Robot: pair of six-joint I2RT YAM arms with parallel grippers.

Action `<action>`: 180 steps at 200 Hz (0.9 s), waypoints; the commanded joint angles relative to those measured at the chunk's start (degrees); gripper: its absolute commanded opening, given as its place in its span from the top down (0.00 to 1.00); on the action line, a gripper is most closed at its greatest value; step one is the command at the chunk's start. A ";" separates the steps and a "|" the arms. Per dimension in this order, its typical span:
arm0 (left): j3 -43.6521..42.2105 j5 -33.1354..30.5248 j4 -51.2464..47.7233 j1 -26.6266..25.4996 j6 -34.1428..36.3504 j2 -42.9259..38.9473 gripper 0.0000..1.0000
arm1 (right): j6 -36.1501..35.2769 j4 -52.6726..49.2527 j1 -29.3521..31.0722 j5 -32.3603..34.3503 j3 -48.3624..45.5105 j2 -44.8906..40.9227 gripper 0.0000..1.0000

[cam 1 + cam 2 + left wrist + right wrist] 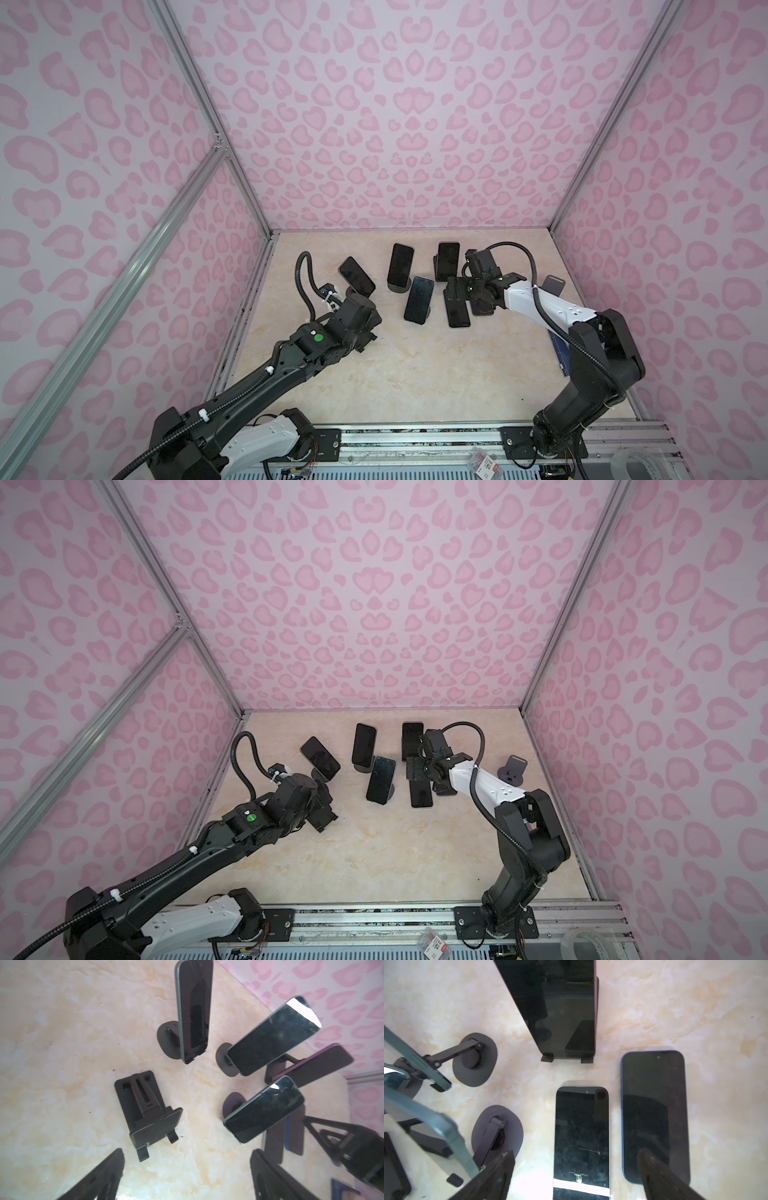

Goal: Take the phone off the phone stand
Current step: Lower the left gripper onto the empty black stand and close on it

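Blue-edged dark-screened phone flat on the beige marbled tabletop, off every stand.

It lies screen-up just beside a white-edged dark-screened phone, which is also flat. The right gripper hangs over the pair with its fingers spread wide and nothing between them. One fingertip overlaps the blue-edged phone's end, though I cannot tell whether it touches. Near them a purple-edged phone leans in a black cradle stand. Three teal-edged phones lean on round-based grey stands. An empty grey stand sits apart, right of the right arm in both top views. The left gripper is splayed wide too and holds nothing, over bare tabletop near an empty black ribbed stand.
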 commanded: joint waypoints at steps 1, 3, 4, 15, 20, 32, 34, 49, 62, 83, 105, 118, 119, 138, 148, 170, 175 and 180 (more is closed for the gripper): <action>2.19 -9.46 -5.38 -1.42 -8.33 5.11 0.02 | -0.97 2.72 -0.09 -1.38 -2.82 -3.80 0.03; 2.34 -9.49 -5.56 -1.43 -8.76 5.70 0.02 | -1.06 2.80 -0.09 -1.36 -2.98 -4.13 0.03; 2.44 -9.54 -5.67 -1.47 -9.01 5.99 0.02 | -1.06 2.83 -0.09 -1.35 -3.06 -4.31 0.03; 3.10 -9.35 -5.60 -1.73 -10.98 9.16 0.02 | -1.06 3.41 -0.09 -1.58 -4.10 -5.68 0.02; 3.45 -9.24 -5.19 -1.87 -11.33 10.43 0.02 | -0.98 3.77 -0.09 -1.70 -4.71 -6.38 0.02; 4.45 -9.56 -4.90 -2.28 -12.18 13.47 0.02 | -1.02 4.24 -0.09 -1.79 -5.47 -7.25 0.01; 4.58 -9.62 -4.85 -2.37 -12.14 14.10 0.02 | -1.17 4.26 -0.15 -1.79 -5.64 -7.42 0.01; 5.71 -9.98 -5.07 -2.77 -12.76 17.59 0.02 | -1.26 4.30 -0.24 -1.48 -6.13 -7.99 0.01; 6.47 -9.32 -4.68 -2.77 -12.71 20.91 0.03 | -1.24 5.05 -0.25 -1.56 -6.80 -8.56 0.01; 8.41 -9.73 -6.65 -2.77 -13.06 24.92 0.03 | -1.32 6.65 -0.40 -1.53 -8.31 -9.51 0.01; 8.53 -10.99 -7.56 -2.77 -14.75 26.14 0.03 | -1.68 6.51 -0.44 -1.43 -8.30 -9.01 0.01; 8.84 -11.00 -7.68 -2.81 -15.16 26.51 0.03 | -1.61 6.97 -0.52 -1.61 -8.50 -8.75 0.01; 8.86 -11.00 -7.65 -2.83 -15.15 26.55 0.03 | -1.60 7.02 -0.53 -1.61 -8.46 -8.77 0.01; 9.55 -10.23 -8.37 -2.86 -15.04 27.33 0.03 | -1.50 7.21 -0.54 -1.85 -8.38 -8.17 0.02; 10.00 -9.86 -8.76 -3.15 -14.53 27.41 0.03 | -1.50 7.42 -0.53 -2.04 -8.42 -7.77 0.01; 10.69 -10.55 -10.60 -4.74 -14.01 26.04 0.03 | -1.32 7.58 -0.53 -2.65 -8.51 -7.29 0.02; 10.90 -10.43 -10.98 -5.13 -13.80 25.49 0.04 | -1.26 7.58 -0.53 -2.65 -8.50 -7.26 0.01; 11.24 -10.42 -11.57 -5.49 -13.52 24.88 0.04 | -1.15 7.64 -0.57 -2.62 -8.54 -7.29 0.01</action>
